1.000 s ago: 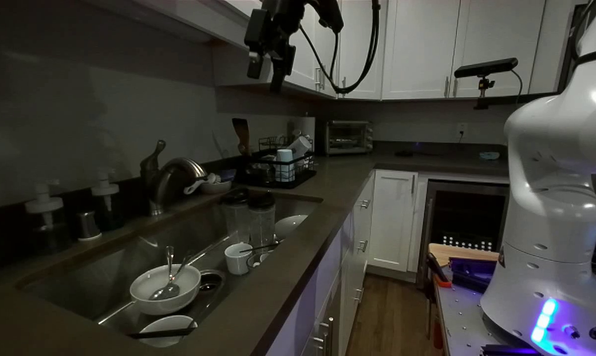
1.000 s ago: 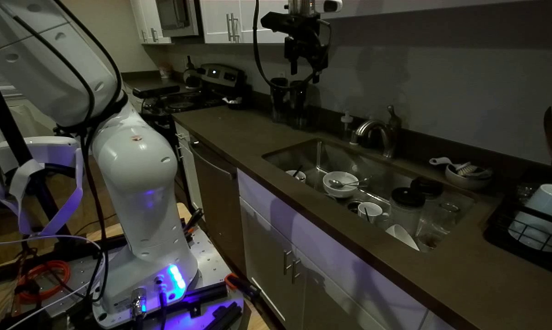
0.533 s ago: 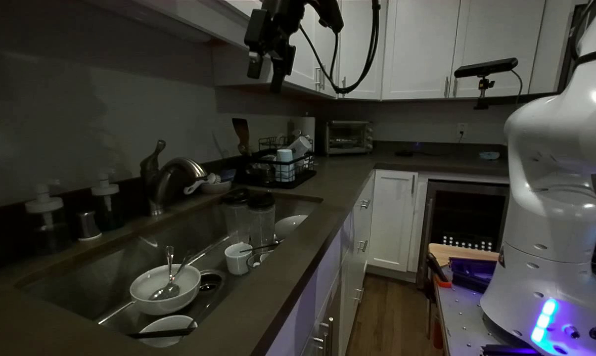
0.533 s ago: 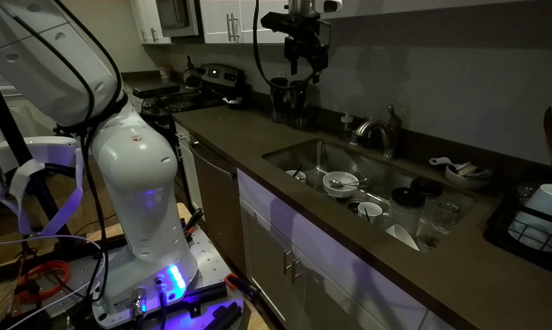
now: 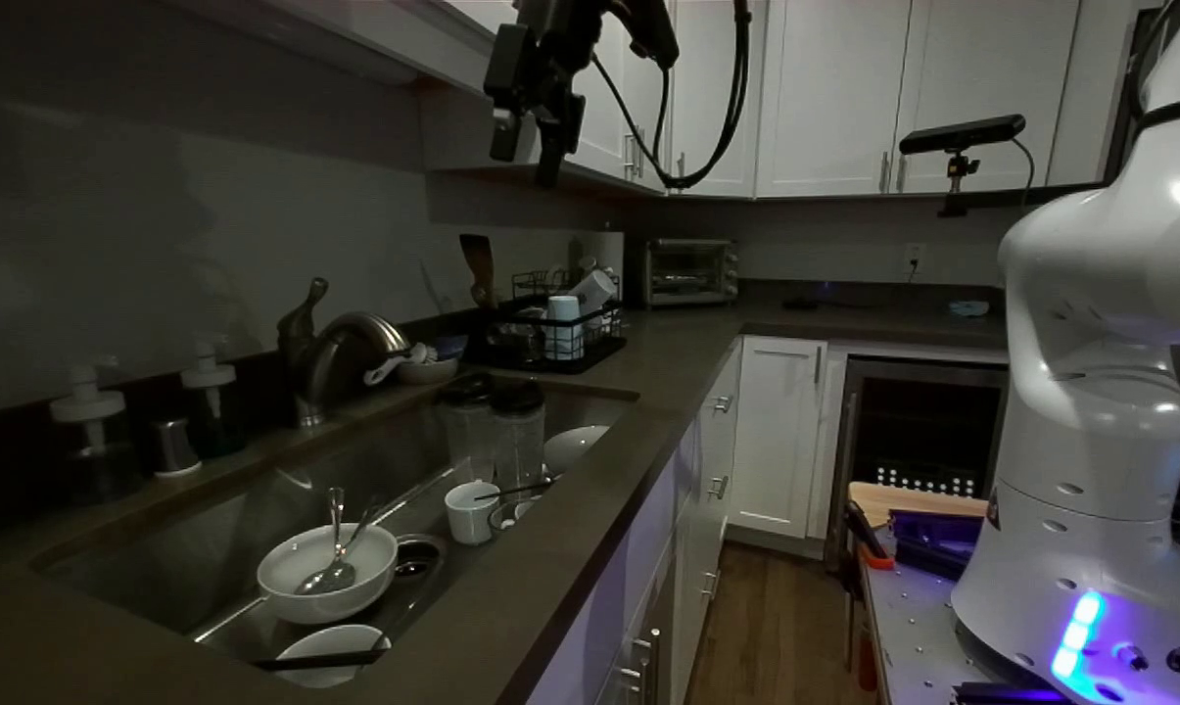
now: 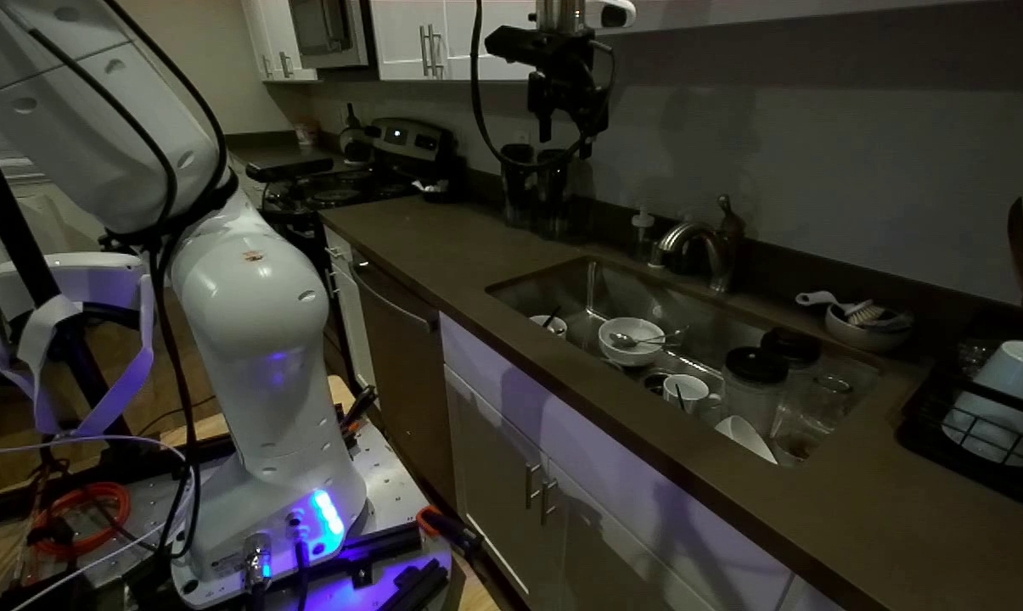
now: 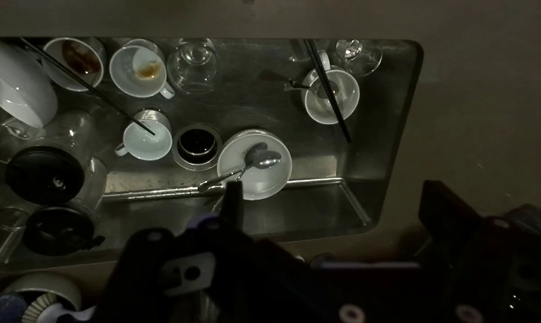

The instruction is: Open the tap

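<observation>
The gripper [image 5: 526, 166], spread wide and empty, hangs slightly lower than a moment ago, well apart from the tap [image 5: 321, 366] on the worktop [image 5: 591, 490] behind the sink [image 5: 217, 534]. The approach is probably beginning.

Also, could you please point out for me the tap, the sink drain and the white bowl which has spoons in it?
Tap [image 5: 319, 369]: an exterior view, on the rising part of its spout.
Sink drain [image 7: 197, 142]: the wrist view, on its dark middle.
White bowl [image 7: 267, 180]: the wrist view, on its bare inner surface.
</observation>
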`<act>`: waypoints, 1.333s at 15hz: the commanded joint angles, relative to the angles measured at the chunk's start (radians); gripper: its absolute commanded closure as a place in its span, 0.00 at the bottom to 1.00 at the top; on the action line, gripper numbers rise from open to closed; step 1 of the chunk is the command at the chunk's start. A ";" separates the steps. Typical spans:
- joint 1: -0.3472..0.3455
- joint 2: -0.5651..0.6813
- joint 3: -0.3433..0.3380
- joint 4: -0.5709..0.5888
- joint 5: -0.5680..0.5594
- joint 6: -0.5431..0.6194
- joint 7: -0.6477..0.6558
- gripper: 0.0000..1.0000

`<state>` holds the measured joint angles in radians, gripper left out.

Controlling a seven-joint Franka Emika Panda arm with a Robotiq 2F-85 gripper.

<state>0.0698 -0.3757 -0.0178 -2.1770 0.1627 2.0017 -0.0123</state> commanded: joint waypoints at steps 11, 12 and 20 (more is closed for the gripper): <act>-0.030 0.344 0.002 0.091 -0.018 0.022 -0.007 0.00; -0.031 0.346 0.003 0.081 -0.021 0.061 -0.005 0.00; -0.031 0.381 0.007 0.011 -0.023 0.523 -0.005 0.00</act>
<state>0.0532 -0.0173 -0.0260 -2.1377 0.1534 2.3516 -0.0161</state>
